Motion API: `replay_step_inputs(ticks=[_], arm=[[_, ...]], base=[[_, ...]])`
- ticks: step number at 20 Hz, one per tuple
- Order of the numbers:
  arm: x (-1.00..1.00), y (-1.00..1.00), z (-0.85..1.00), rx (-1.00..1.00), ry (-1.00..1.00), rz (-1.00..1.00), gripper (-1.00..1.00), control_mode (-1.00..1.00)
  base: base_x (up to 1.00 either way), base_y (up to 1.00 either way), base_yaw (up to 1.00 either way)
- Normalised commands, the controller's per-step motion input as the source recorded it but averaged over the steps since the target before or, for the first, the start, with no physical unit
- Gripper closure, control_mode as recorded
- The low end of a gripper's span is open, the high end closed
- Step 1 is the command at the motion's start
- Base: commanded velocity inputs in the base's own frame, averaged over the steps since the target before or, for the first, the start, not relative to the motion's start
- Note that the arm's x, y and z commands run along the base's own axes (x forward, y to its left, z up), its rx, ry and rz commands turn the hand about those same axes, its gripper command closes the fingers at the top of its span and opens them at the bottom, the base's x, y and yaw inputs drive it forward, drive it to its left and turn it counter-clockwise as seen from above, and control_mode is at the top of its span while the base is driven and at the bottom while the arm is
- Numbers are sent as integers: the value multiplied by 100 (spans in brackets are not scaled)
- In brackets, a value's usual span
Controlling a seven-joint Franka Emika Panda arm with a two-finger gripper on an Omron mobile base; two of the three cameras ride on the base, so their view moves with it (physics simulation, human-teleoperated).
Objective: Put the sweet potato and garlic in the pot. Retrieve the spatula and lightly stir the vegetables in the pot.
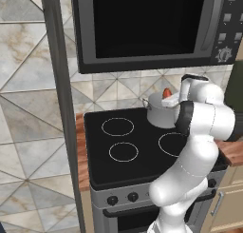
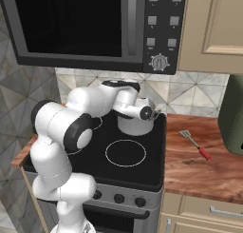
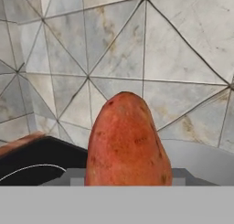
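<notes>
1. A black stove with knobs along its front sits nearest; a brown wooden worktop at its right carries a red-handled spatula.
2. The pot stands at the stove's far right.
3. The jaws grasp the sweet potato over the pot.
4. A microwave hangs above, against the tiled wall; no writing is legible.

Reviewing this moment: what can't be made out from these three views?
- Fingers: in the hand view the reddish-orange sweet potato partly covers them.
- Inside of the grey brushed-metal pot: the white arm blocks it in both base views.
- Red-handled metal spatula on the wooden counter: too small for detail in the right base view.
</notes>
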Motion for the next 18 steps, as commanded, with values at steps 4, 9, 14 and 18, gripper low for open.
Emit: replay_step_inputs(ticks=[4,9,14,18], arm=[[13,-2,-17,-9,0,0,100,-100],[17,-2,-12,-5,0,0,100,-100],[22,-4,-13,-3,0,0,100,-100],[31,-7,-16,-2,3,0,100,-100]], base=[[0,0,0],[0,0,0],[0,0,0],[0,0,0]])
